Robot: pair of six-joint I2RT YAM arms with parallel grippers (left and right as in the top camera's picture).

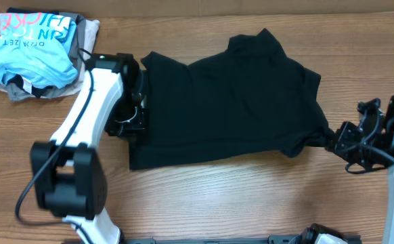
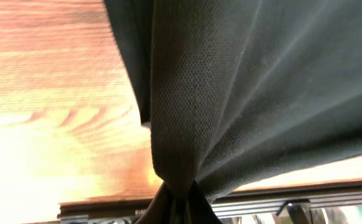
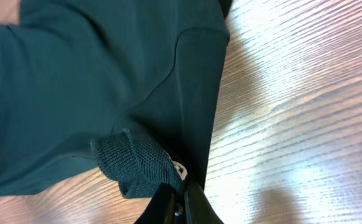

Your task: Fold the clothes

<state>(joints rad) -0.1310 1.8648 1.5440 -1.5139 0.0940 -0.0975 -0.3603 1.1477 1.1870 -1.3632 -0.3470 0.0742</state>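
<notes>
The black short-sleeved shirt [image 1: 231, 102] lies spread across the middle of the wooden table, stretched between both arms. My left gripper [image 1: 135, 112] is shut on its left edge; in the left wrist view the fabric [image 2: 231, 93] bunches into my jaws [image 2: 178, 202]. My right gripper [image 1: 334, 139] is shut on the shirt's right corner, pulled to a point. In the right wrist view the dark cloth [image 3: 94, 81] folds into my jaws [image 3: 178, 199], with a small white tag [image 3: 178, 168] beside them. The white round logo is not visible.
A pile of other garments sits at the back left: a light blue shirt with pink lettering [image 1: 31, 44] on beige and grey pieces [image 1: 21, 88]. A metal rail [image 2: 280, 202] runs along the table's near edge. Bare wood [image 1: 251, 196] lies in front of the shirt.
</notes>
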